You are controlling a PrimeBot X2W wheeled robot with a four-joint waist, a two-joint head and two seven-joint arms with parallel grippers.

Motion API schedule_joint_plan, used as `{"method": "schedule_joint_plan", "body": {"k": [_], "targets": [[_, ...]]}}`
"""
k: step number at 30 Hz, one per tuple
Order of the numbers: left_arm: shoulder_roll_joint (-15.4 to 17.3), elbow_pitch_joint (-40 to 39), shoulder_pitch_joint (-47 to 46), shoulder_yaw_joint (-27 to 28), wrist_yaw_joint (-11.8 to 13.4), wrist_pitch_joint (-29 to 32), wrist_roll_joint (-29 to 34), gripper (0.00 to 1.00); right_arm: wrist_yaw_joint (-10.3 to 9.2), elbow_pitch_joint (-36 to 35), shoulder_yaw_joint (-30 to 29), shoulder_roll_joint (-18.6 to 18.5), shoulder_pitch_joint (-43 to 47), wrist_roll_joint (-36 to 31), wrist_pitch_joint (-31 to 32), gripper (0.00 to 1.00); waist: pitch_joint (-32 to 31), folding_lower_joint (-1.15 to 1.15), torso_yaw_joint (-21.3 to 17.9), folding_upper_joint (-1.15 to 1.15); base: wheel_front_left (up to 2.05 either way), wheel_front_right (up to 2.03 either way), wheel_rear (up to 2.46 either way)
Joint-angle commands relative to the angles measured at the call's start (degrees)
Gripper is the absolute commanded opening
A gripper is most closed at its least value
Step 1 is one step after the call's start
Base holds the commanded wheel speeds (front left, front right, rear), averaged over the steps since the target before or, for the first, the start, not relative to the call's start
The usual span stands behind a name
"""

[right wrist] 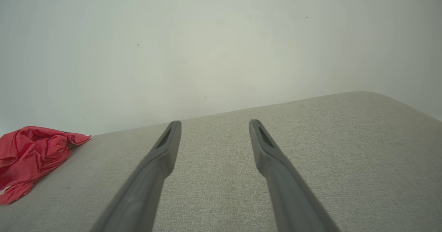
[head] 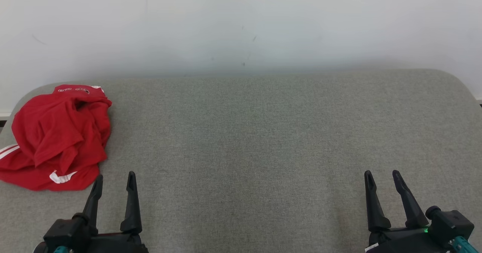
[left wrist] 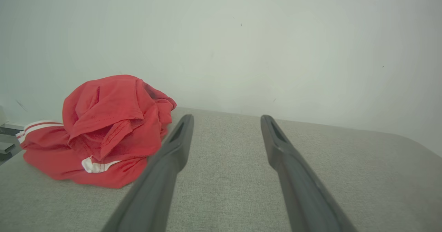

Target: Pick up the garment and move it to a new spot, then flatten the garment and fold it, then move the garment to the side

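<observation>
Grey fabric-covered worktop [head: 263,132] against a pale wall. A crumpled red garment [head: 56,136] lies heaped at its left end, just beyond the left end effector [head: 115,176]; the right end effector [head: 382,173] is well apart from it. Both stand wide open, holding nothing. For pickup, the left should probably pinch a raised fold rather than the flat hem, so the cloth lifts cleanly.

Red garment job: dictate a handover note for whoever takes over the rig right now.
Left gripper: open, empty, just beside the garment's near edge, not gripping it.
Right gripper: open, empty, over bare surface at the opposite side.
Red garment: crumpled heap at the left end of the grey padded surface, near its edge.
Done: nothing, garment not yet picked up.
Left: pick up, move to a new spot, flatten, fold, move aside.
</observation>
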Motion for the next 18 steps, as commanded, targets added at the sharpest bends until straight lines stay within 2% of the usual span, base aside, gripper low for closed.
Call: {"method": "schedule_joint_plan", "body": {"k": [1, 18], "targets": [[0.2, -0.8, 0.4, -0.1, 0.3, -0.6, 1.7, 1.0, -0.09, -0.6, 0.1, -0.4, 0.1, -1.4, -0.5, 1.0, 0.0, 0.0, 0.1, 0.0, 0.0, 0.0, 0.0], [0.0, -1.7, 1.4, 0.4, -1.5, -2.3, 6.7, 1.0, -0.11, -2.0, -0.1, -0.8, 1.2, -7.2, -2.3, 1.0, -0.1, 0.0, 0.4, 0.0, 0.0, 0.0, 0.0]]}}
